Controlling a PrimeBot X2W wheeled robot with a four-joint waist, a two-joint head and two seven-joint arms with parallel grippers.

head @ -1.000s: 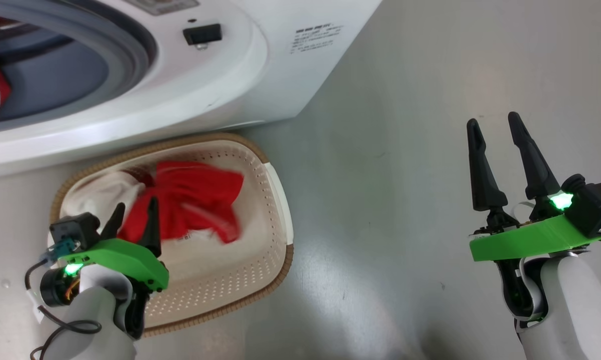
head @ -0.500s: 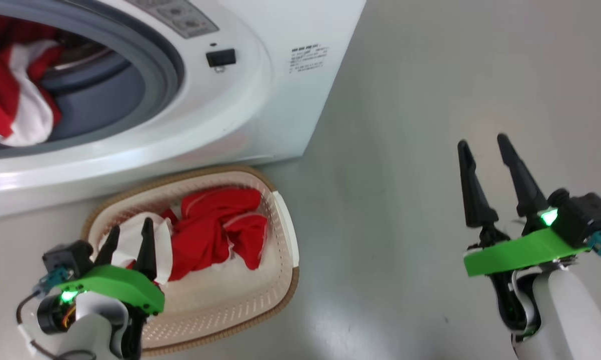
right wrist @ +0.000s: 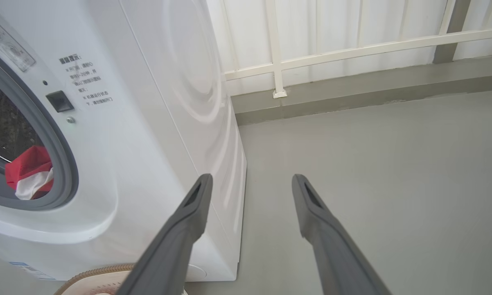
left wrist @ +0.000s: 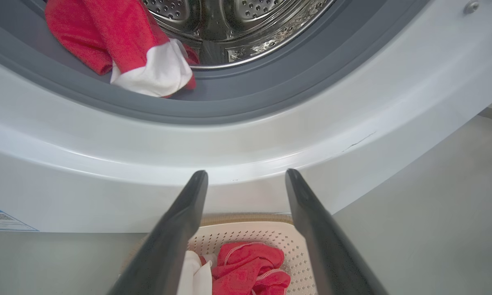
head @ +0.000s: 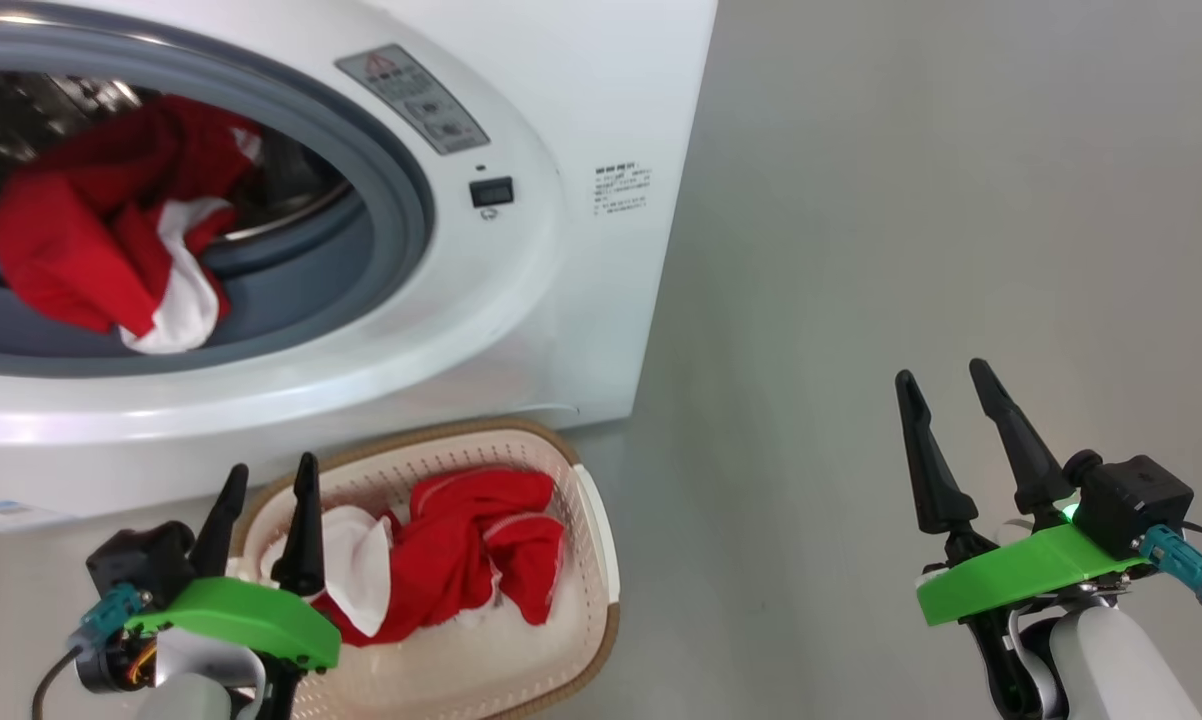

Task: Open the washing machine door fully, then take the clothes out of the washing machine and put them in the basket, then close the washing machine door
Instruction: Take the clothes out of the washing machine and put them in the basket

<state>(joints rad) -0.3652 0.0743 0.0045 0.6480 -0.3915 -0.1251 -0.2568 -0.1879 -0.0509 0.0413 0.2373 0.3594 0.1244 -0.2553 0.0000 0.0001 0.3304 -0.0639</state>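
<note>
While the washing machine (head: 581, 120) is standing at the far left with its mouth uncovered, one red-and-white garment (head: 81, 240) is lying over the grey gasket (head: 401, 210) at the drum's edge. More clothes (head: 471, 550) are sitting in the basket (head: 601, 560) on the floor (head: 911, 200), just in front of the machine. The left tool (head: 273, 463) is hovering at the basket's left rim, fingers apart (nothing between them). The right tool (head: 941, 369) is hanging well to the right, likewise spread.

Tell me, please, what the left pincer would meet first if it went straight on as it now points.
Probably the washing machine: the open left pincer aims at its white front, just below the grey gasket and above the basket. The gap is hard to judge.
</note>
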